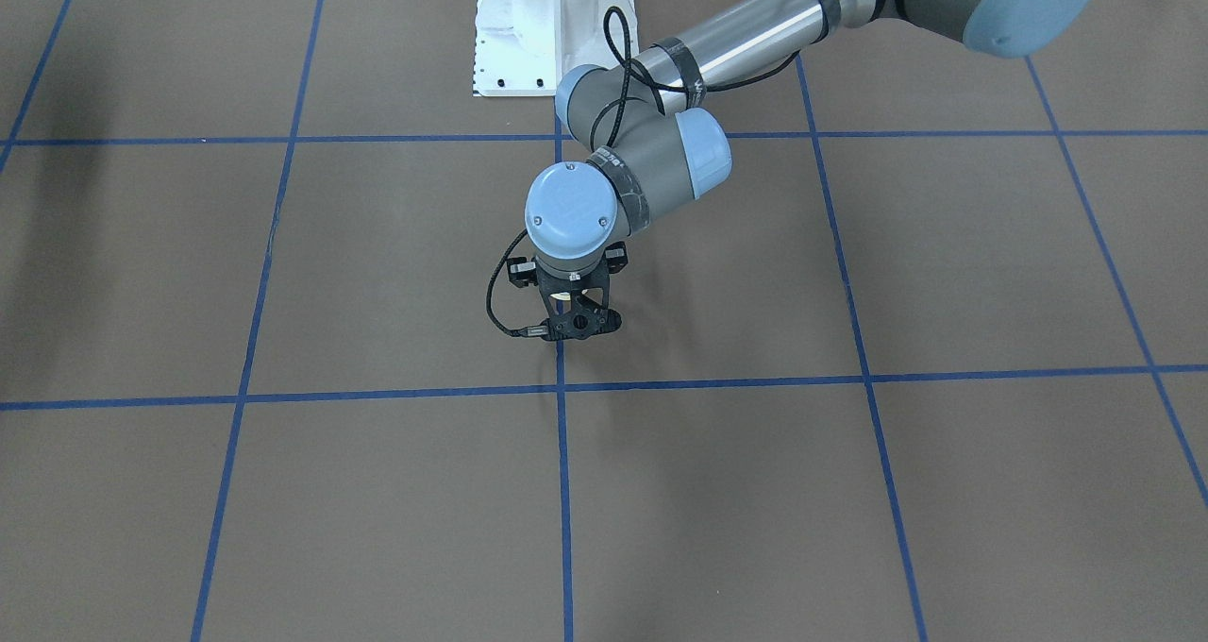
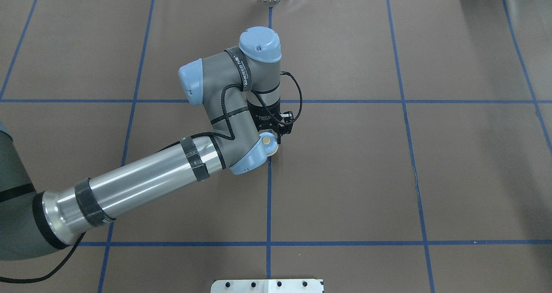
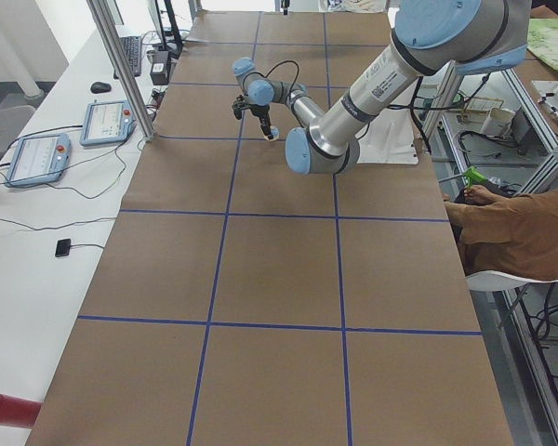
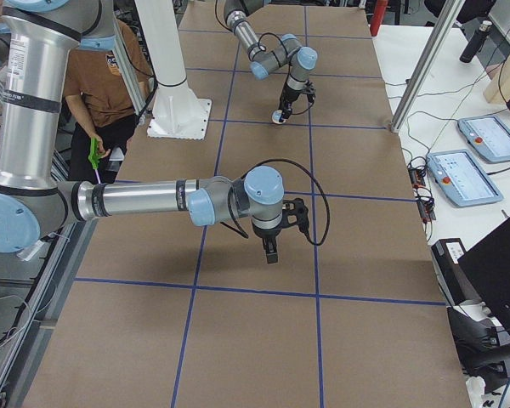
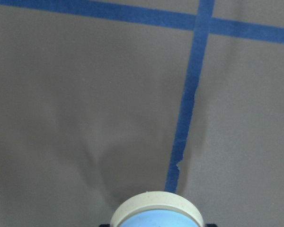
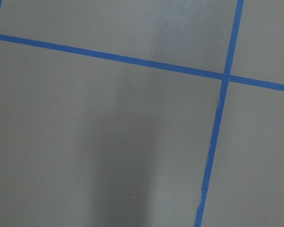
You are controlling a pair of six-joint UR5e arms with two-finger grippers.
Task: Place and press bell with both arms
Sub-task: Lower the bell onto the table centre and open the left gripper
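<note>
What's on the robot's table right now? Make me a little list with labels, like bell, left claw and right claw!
Bell: the bell is light blue with a cream base
Held by: left gripper, shut on it
Bell's spot: beside a blue tape line, near the middle of the table; whether it touches the table, cannot tell
Right gripper: right gripper points down over the table, far from the bell; open or shut, cannot tell
</note>
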